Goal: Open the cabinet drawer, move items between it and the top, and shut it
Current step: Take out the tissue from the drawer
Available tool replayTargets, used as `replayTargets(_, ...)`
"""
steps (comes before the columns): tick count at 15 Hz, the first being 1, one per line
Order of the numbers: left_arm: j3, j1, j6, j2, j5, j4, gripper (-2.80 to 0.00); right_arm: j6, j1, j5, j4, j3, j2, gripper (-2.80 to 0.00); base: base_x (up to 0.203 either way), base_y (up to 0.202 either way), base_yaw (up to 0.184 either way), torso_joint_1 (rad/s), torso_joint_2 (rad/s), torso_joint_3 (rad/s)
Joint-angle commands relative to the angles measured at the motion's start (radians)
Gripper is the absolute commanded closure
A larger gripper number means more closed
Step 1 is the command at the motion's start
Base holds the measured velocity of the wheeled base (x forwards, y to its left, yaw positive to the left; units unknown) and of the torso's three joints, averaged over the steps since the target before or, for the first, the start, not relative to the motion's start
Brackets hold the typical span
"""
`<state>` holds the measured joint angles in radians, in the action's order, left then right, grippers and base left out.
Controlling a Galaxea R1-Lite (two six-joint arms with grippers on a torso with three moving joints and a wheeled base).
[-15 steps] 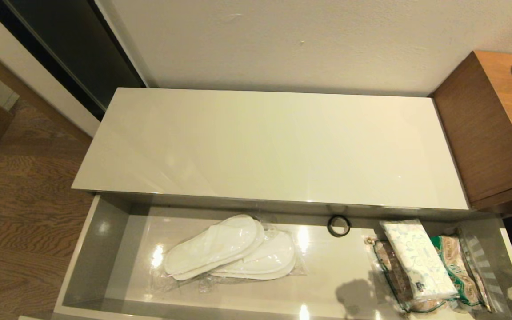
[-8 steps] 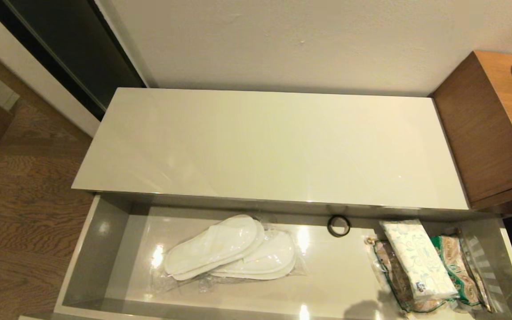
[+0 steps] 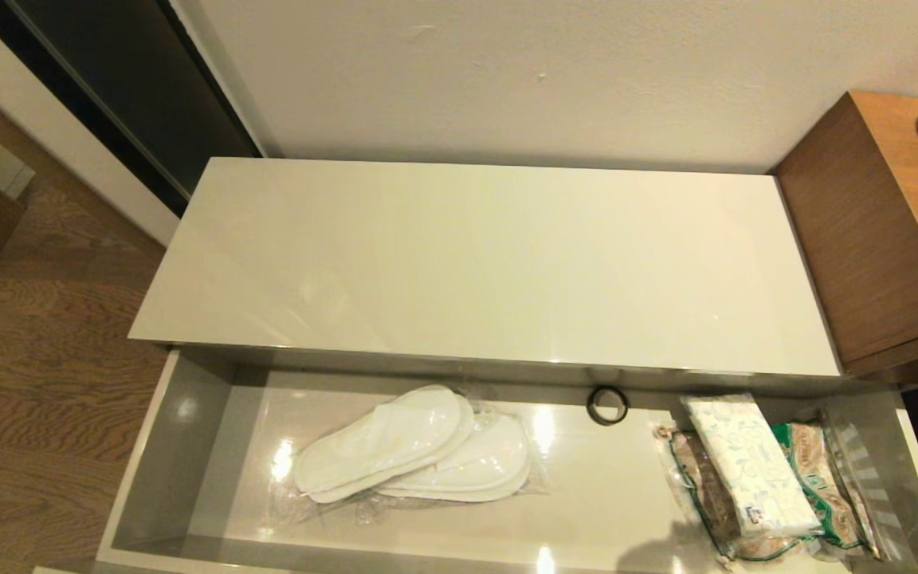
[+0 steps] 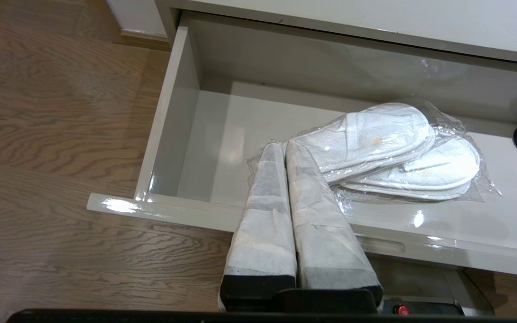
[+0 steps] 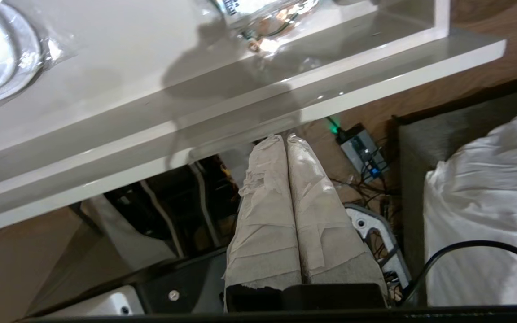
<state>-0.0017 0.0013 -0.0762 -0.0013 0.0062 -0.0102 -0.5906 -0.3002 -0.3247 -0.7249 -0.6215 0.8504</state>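
The wide grey-beige cabinet drawer [image 3: 188, 446] stands pulled out below the bare cream top [image 3: 491, 255]. Inside it, plastic-wrapped white slippers [image 3: 419, 446] lie left of centre, and the leaf-print tissue pack [image 3: 750, 466] rests on a snack bag at the right end. Neither arm shows in the head view. In the left wrist view my left gripper [image 4: 283, 146] is shut and empty, held over the drawer's front edge with its tips close to the heel end of the slippers [image 4: 388, 148]. My right gripper [image 5: 284, 138] is shut and empty, in front of and below the drawer's front rail [image 5: 375, 76].
A green-labelled bag of brown snacks [image 3: 817, 478] lies under the tissue pack. A small black ring [image 3: 607, 405] sits at the drawer's back. A taller brown wooden cabinet [image 3: 881, 239] adjoins on the right. Wood floor [image 3: 37, 383] lies to the left. Cables and a white pillow [image 5: 487, 215] lie below the right gripper.
The shadow on the drawer floor left of the tissue pack has slid toward the front edge and nearly out of view. The items have not moved.
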Motion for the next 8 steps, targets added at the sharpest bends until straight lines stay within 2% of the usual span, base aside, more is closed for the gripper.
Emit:
replayTargets(1, 0.000, 0.000, 0.000, 0.001, 0.001, -0.001, 0.00, -0.003, 0.000, -0.001, -0.004, -0.001, 0.006, 0.00, 0.000, 0.000, 0.000, 0.000, 0.00, 0.000)
replayTargets(8, 0.000, 0.000, 0.000, 0.001, 0.000, -0.001, 0.00, -0.018, 0.000, 0.014, -0.014, -0.004, 0.028, 0.00, 0.000, 0.000, 0.000, 0.000, 0.00, 0.000)
